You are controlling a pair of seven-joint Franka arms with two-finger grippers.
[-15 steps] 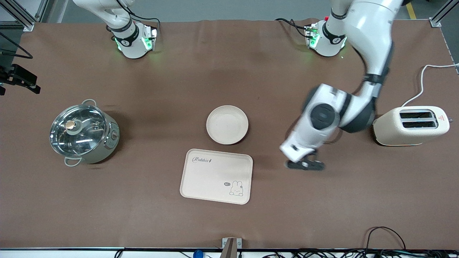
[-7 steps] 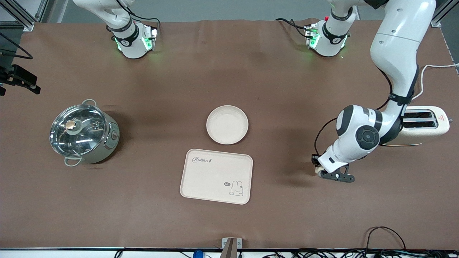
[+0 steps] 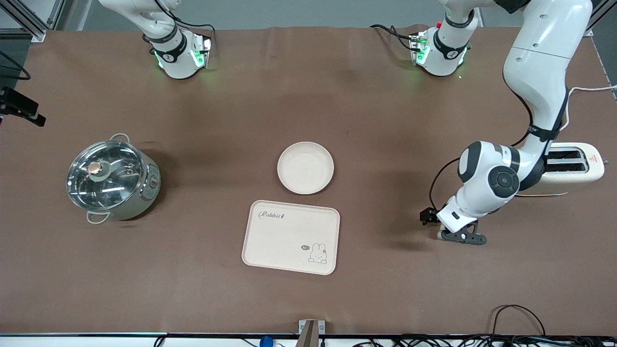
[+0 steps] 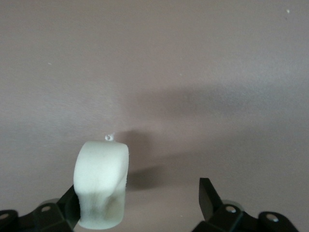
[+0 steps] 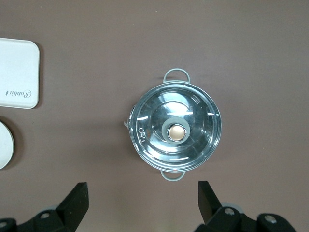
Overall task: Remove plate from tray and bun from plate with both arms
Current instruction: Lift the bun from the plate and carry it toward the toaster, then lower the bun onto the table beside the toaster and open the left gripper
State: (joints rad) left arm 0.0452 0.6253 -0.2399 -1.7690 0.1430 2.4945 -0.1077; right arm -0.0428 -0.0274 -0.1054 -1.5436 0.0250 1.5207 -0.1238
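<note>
The round cream plate [image 3: 305,167] lies at the table's middle, just farther from the front camera than the tray. The pale bun [image 4: 101,186] shows in the left wrist view, standing against one finger while the other finger is well apart from it. My left gripper [image 3: 462,237], also in its own wrist view [image 4: 140,205], is open and low over the table, nearer the front camera than the toaster. My right gripper [image 5: 143,203] is open and empty, high over the pot [image 5: 177,129]; it is partly out of the front view.
A rectangular cream tray with a rabbit drawing [image 3: 290,237] lies nearer the front camera than the plate. A lidded steel pot [image 3: 112,178] stands toward the right arm's end. A cream toaster [image 3: 573,166] stands toward the left arm's end, partly hidden by the left arm.
My left arm has swung away from the plate toward the toaster's end of the table, and its gripper has ended a little nearer the table's front edge. The plate and tray have not moved.
</note>
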